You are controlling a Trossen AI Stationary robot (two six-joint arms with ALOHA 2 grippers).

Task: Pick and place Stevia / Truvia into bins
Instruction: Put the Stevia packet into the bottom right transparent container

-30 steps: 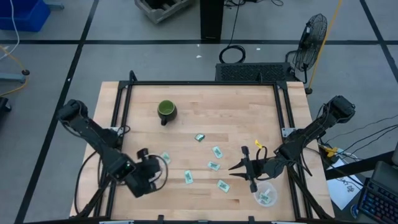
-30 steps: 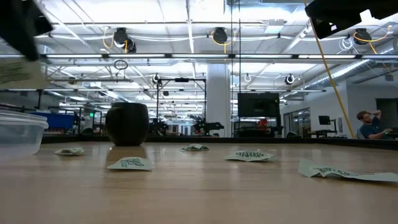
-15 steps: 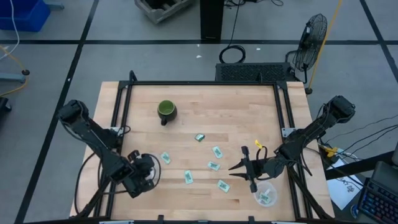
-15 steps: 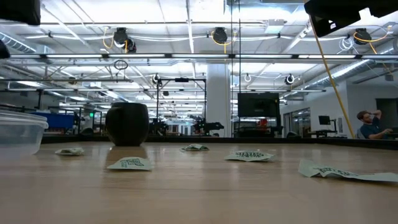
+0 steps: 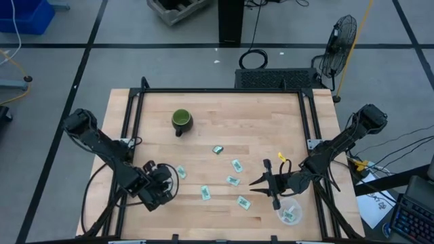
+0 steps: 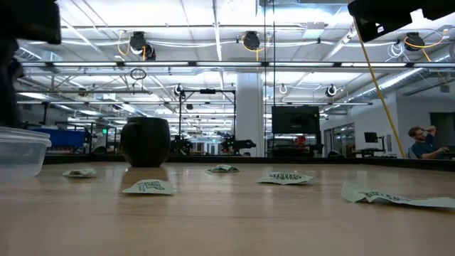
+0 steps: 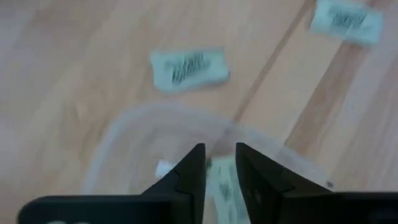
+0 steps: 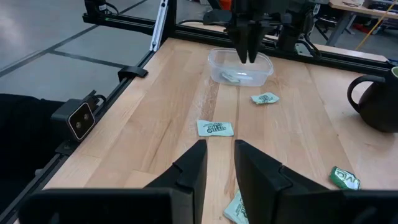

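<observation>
Several pale green-and-white Stevia packets lie flat on the wooden table: (image 5: 180, 172), (image 5: 205, 193), (image 5: 232, 180), (image 5: 243, 202). A clear left bin (image 5: 172, 180) stands near the front left. My left gripper (image 5: 163, 186) points down into that bin (image 8: 263, 65), its fingers a little apart. One packet (image 7: 222, 184) shows in the gap between them, inside the bin's rim (image 7: 124, 124). My right gripper (image 5: 253, 184) hovers open over the front right with nothing between its fingers (image 8: 219, 146). Beside it stands a second clear bin (image 5: 299, 209) with a packet inside. My left gripper comes at the bin from above, pointing down. A packet (image 7: 222, 184) shows in the narrow gap between its fingers, over the bin's floor. Whether the fingers touch it, I cannot tell.
A dark green mug (image 5: 181, 120) stands at the far left of the table. More packets lie mid-table (image 5: 218, 150), (image 5: 236, 165). A black frame rail (image 5: 224, 90) runs round the table's edges. A person sits far back in the room (image 6: 425, 142).
My left gripper has come down toward the left bin and rolled about its own axis. In the low view a pale packet hung under it a second ago; now only its dark body shows there. My right gripper has kept still.
</observation>
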